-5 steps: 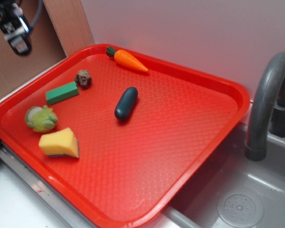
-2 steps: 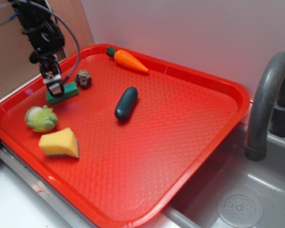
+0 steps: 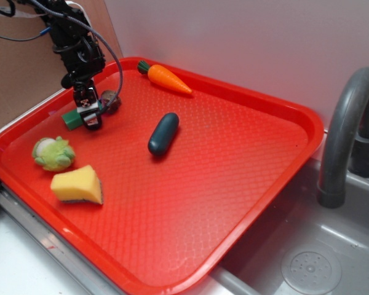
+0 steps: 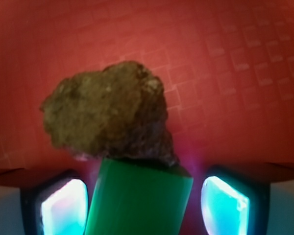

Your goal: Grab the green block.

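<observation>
The green block (image 3: pixel 71 118) is a flat green bar lying at the back left of the red tray (image 3: pixel 307 117). My gripper (image 3: pixel 91 118) is lowered over the block's right end. In the wrist view the block (image 4: pixel 139 200) lies between my two fingers, with a gap to the pads (image 4: pixel 63 208) on each side. The jaws are open and touch nothing. A brown rock (image 4: pixel 108 112) sits right at the block's far end, and also shows in the exterior view (image 3: pixel 111 100).
On the tray lie an orange carrot (image 3: pixel 166 75) at the back, a dark green pickle-shaped capsule (image 3: pixel 163 133) in the middle, a light green plush vegetable (image 3: pixel 53 153) and a yellow sponge (image 3: pixel 77 184) at the left front. A grey faucet (image 3: pixel 344 123) and sink (image 3: pixel 307 264) stand to the right.
My gripper came down from the upper left to the block, then shifted right along it toward the rock. The block and rock have shifted slightly; the other objects have not moved.
</observation>
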